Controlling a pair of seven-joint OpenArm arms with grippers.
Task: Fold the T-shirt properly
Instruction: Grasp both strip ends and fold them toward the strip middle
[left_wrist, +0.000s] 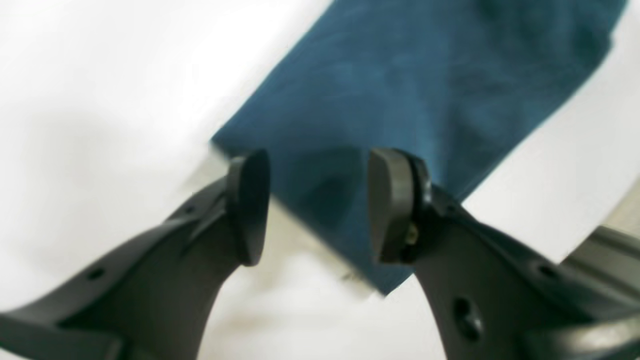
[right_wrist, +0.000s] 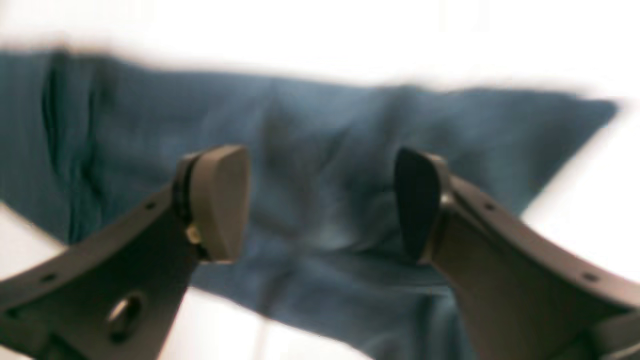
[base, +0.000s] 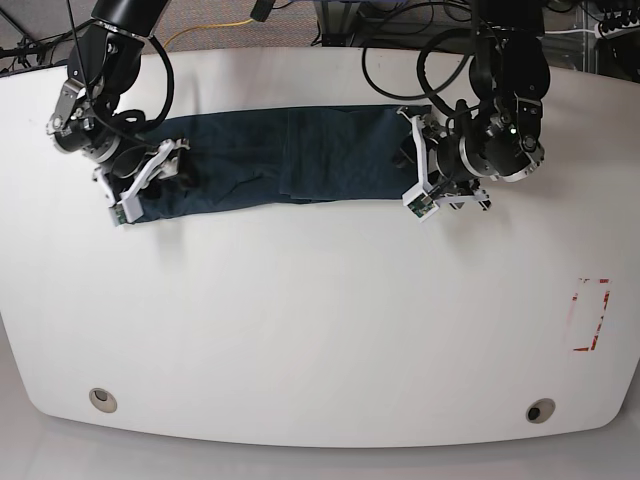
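Note:
The dark teal T-shirt (base: 290, 160) lies flat on the white table (base: 320, 320) as a long folded strip running left to right. My left gripper (base: 412, 162) is open at the strip's right end. In the left wrist view its fingers (left_wrist: 250, 205) stand apart just above that end of the shirt (left_wrist: 400, 90), holding nothing. My right gripper (base: 143, 183) is open at the strip's left end. In the right wrist view the gripper (right_wrist: 320, 200) hangs over wrinkled cloth (right_wrist: 325, 125), empty. Both wrist views are blurred. The white tag mark does not show.
A red rectangular outline (base: 590, 315) is marked on the table near the right edge. Cables (base: 400, 30) trail behind the table's far edge. Two round fittings (base: 100, 398) sit near the front edge.

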